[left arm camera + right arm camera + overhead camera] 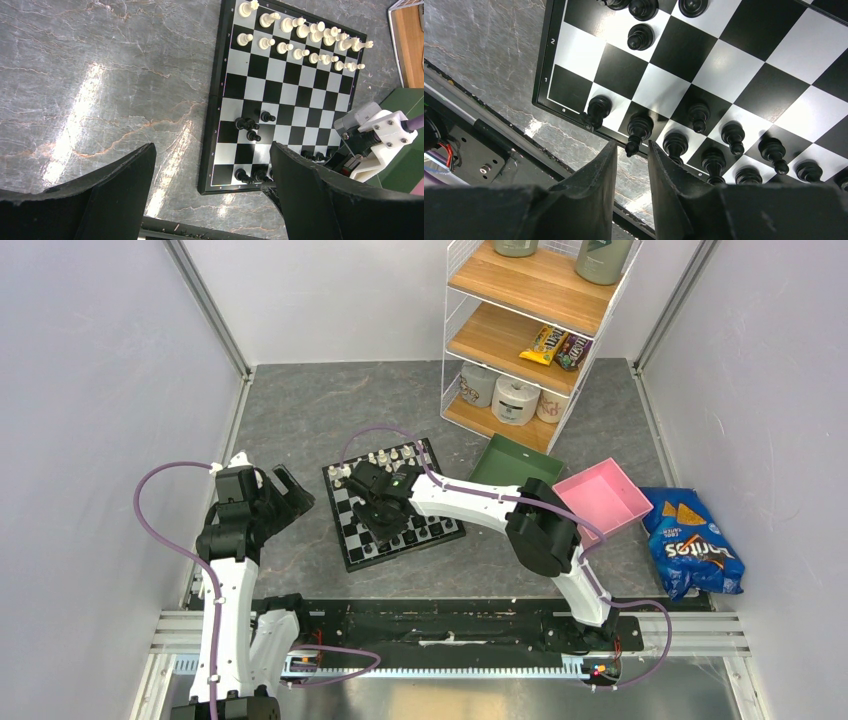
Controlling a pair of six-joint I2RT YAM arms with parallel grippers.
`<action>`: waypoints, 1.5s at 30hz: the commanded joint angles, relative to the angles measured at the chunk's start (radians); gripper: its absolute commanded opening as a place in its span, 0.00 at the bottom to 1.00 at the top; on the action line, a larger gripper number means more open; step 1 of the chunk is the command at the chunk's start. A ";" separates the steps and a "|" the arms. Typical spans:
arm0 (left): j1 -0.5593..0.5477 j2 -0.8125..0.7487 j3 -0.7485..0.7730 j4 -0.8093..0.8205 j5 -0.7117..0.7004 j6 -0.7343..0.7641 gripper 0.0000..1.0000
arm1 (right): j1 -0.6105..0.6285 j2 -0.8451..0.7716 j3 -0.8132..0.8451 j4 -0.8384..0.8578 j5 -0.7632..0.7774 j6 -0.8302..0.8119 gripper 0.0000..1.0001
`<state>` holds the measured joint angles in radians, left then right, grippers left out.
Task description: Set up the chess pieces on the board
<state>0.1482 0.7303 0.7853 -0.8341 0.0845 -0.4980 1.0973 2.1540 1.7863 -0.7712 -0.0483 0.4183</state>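
Note:
The board (360, 545) lies in the middle of the table. Cream-white pieces (385, 457) stand in two rows along its far edge, as the left wrist view (305, 42) shows. Black pieces (734, 137) stand along its near edge, with a few more (250, 127) a little further in. My right gripper (378, 532) hovers over the board's near edge. Its fingers (594, 170) are slightly apart with nothing between them, just above a black piece (639, 131) standing on the first row. My left gripper (290, 495) is wide open and empty over bare table left of the board (280, 100).
A green tray (515, 462) and a pink tray (603, 498) sit right of the board. A wire shelf rack (530, 330) stands at the back. A blue chips bag (695, 550) lies far right. The arms' mounting rail (430, 625) runs along the near edge.

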 commanded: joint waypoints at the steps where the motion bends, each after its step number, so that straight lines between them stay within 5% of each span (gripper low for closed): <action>1: -0.001 -0.004 0.004 0.036 0.011 -0.018 0.91 | 0.003 -0.065 0.057 0.014 0.003 -0.016 0.37; 21: -0.001 -0.006 0.003 0.035 0.004 -0.020 0.91 | -0.074 0.162 0.432 -0.152 0.083 -0.045 0.41; 45: -0.001 -0.002 0.002 0.035 0.006 -0.020 0.91 | -0.095 0.274 0.511 -0.140 0.007 -0.060 0.41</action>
<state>0.1482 0.7322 0.7849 -0.8341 0.0841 -0.4980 0.9993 2.3974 2.2448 -0.9234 -0.0219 0.3660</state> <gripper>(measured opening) 0.914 0.421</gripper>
